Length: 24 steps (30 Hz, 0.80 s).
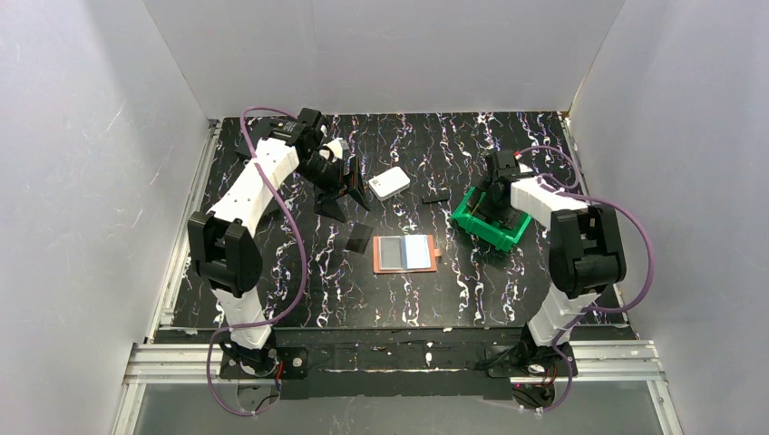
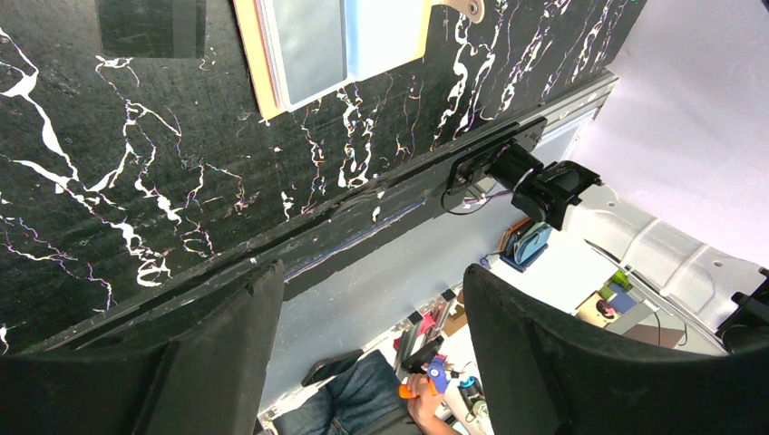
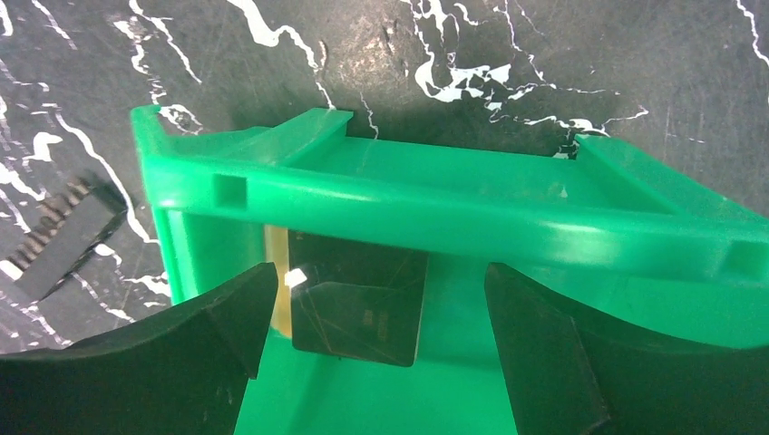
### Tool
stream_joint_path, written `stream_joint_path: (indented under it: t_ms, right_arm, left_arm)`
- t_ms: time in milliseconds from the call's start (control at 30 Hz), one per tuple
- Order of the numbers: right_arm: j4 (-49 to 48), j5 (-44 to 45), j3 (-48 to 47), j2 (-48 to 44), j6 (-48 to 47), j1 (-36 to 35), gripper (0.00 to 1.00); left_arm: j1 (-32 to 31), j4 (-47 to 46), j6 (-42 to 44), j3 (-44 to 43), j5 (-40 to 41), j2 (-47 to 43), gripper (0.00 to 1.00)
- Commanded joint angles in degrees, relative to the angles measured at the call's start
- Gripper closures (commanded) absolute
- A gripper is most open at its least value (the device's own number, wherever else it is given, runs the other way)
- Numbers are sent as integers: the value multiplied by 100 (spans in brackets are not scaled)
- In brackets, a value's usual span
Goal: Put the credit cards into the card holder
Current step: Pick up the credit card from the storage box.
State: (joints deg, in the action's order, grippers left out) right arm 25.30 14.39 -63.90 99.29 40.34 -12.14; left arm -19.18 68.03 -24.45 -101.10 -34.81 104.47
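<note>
squarely between the right tool's (image 3: 379, 274) spread fingers lies a dark card (image 3: 358, 313).

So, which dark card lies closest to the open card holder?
The loose dark card lying flat just left of the card holder in the top view. The other dark card sits inside the green bin, farther right.

Green bin (image 3: 453, 195); dark, perhaps black cards (image 3: 363, 308); orange-brown card holder (image 1: 405, 253).
</note>
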Motion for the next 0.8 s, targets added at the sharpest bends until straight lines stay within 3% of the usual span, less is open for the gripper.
stream_joint_path:
  t_ms: [0,267,433,767]
  right_arm:
    - [-160,306,-52,246,80,-58,8]
    - [-101,518,-262,549,30,-148,12]
    - [-254,539,-88,264,-8,-148,35]
    - [-221,565,-107,-138,-102,-140,55]
  left_arm:
    - [40,187,63,-165,-77,-159,29]
    - [49,168,74,-157,-76,-183,29]
    - [62,145,59,-142,-117,-173,28]
    - [65,115,44,-123,-152,-161,28]
